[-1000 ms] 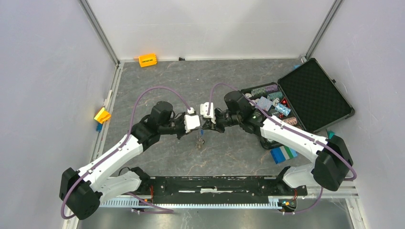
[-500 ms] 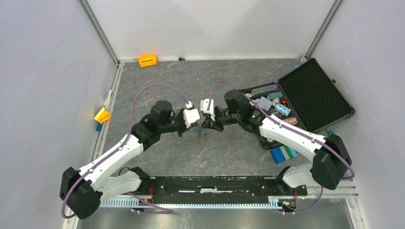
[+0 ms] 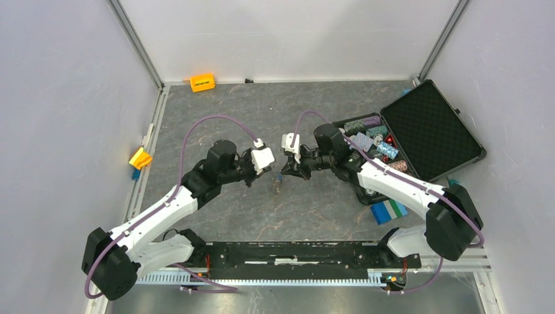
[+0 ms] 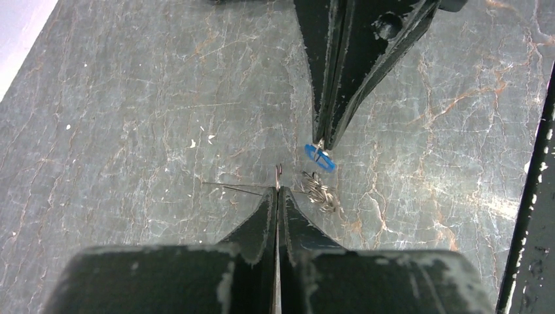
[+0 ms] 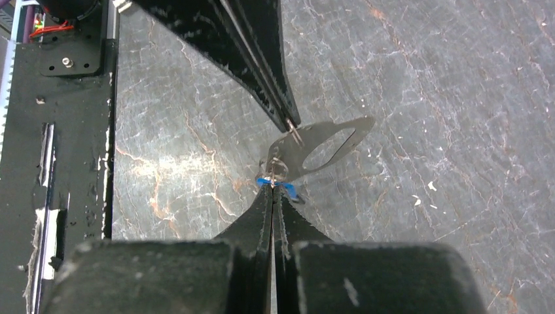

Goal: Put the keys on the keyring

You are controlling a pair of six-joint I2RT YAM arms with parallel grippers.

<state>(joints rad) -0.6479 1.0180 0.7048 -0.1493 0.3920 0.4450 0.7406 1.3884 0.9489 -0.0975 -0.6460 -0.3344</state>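
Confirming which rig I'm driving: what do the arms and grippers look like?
Both alike: left arm and right arm have white link shells and black joints, each trailing a looping purple cable. Left gripper and right gripper have black, tapering fingers, scuffed pale, behind a white wrist block.

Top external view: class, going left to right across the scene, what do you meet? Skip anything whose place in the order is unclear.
In order: yellow plastic block → orange plastic block → left gripper → right gripper → open black foam-lined case.
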